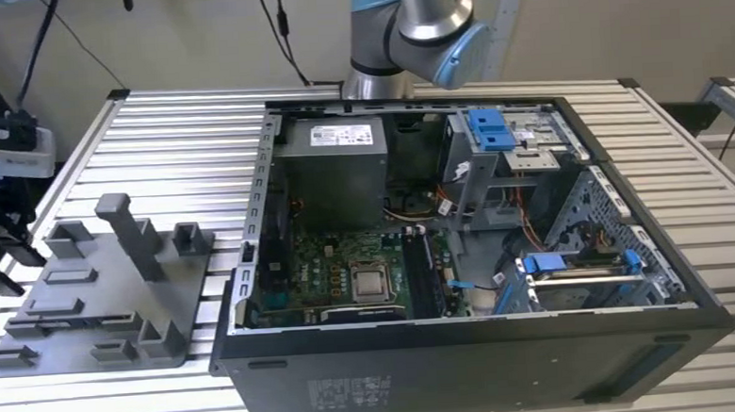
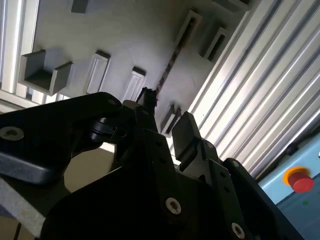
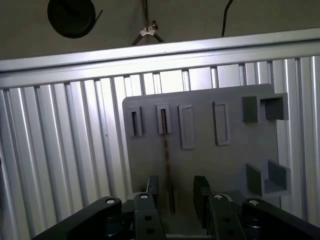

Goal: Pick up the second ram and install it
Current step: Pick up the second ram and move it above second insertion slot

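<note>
The second ram (image 3: pixel 166 155) is a thin dark stick standing on its edge in a slot of the grey fixture plate (image 3: pixel 230 160). The second wrist view shows the second ram (image 2: pixel 169 67) as a dark line on the plate (image 2: pixel 125 35). My gripper (image 3: pixel 176 192) is open, and its two black fingers (image 3: pixel 151 189) are still well above the plate and short of the ram, without touching it. The second wrist view shows the gripper (image 2: pixel 167 117) with the same gap between its fingers (image 2: pixel 187 131). In the exterior view the plate (image 1: pixel 96 305) lies left of the computer case (image 1: pixel 471 257).
Upright pegs (image 3: pixel 265 107) and raised slot frames stand on the plate near the ram. The ribbed metal table (image 3: pixel 60 165) ends at a rail just beyond the plate. A box with a red button (image 2: pixel 299 179) sits to one side. The open case holds a motherboard (image 1: pixel 346 273).
</note>
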{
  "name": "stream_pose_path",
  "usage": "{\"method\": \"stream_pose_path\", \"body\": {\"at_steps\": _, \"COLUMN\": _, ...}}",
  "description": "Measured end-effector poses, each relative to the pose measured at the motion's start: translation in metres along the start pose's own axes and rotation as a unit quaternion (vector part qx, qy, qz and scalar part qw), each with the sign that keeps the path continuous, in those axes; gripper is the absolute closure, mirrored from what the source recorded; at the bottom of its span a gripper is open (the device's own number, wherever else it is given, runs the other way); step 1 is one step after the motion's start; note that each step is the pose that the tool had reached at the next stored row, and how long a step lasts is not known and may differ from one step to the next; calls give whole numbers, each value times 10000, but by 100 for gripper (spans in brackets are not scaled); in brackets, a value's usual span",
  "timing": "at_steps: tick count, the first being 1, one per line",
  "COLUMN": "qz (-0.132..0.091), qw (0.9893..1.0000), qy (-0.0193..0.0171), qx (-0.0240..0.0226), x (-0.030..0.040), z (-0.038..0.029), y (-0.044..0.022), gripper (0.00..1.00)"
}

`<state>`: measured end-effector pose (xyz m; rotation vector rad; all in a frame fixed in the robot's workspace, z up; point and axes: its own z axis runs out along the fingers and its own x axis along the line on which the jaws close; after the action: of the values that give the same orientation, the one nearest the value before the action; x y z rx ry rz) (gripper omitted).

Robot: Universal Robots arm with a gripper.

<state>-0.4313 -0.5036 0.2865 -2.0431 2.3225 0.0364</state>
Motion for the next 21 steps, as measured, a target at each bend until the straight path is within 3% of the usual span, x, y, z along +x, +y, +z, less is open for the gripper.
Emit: {"method": "stream_pose_path", "body": {"at_steps": 21, "qz": -199, "qw": 9998, "qy": -9, "qx": 35, "x": 16, "z": 377, "y": -4, "gripper": 58}}
